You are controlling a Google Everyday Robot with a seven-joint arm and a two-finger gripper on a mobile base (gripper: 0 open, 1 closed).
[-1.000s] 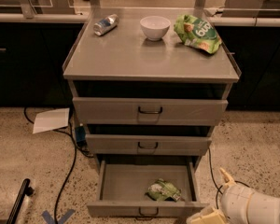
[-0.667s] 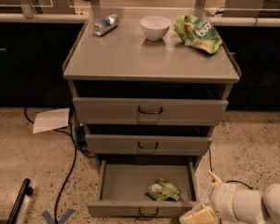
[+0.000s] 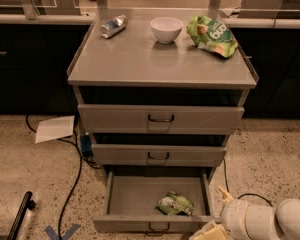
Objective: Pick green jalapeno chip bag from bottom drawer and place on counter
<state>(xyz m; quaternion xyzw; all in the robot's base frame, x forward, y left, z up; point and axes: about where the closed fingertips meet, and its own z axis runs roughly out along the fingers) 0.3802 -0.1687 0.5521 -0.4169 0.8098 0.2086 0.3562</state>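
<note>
The green jalapeno chip bag [image 3: 175, 204] lies crumpled inside the open bottom drawer [image 3: 125, 199], near its front right. The drawer is pulled out, and its front carries a small black loop handle. My gripper [image 3: 210, 232] is at the bottom edge of the camera view, just off the drawer's front right corner and below and to the right of the bag. Its white arm [image 3: 262, 220] comes in from the lower right. The counter [image 3: 155, 61] is the grey metal top of the cabinet.
On the counter stand a lying silver can [image 3: 113, 26], a white bowl [image 3: 166, 29] and a larger bright green bag [image 3: 212, 35]. The two upper drawers are shut. A sheet of paper [image 3: 55, 129], black cables [image 3: 72, 184] and a black bar [image 3: 20, 216] lie on the floor at the left.
My arm and gripper have moved left, closer to the bottom drawer's front right corner. The bag and the drawer have not moved.
</note>
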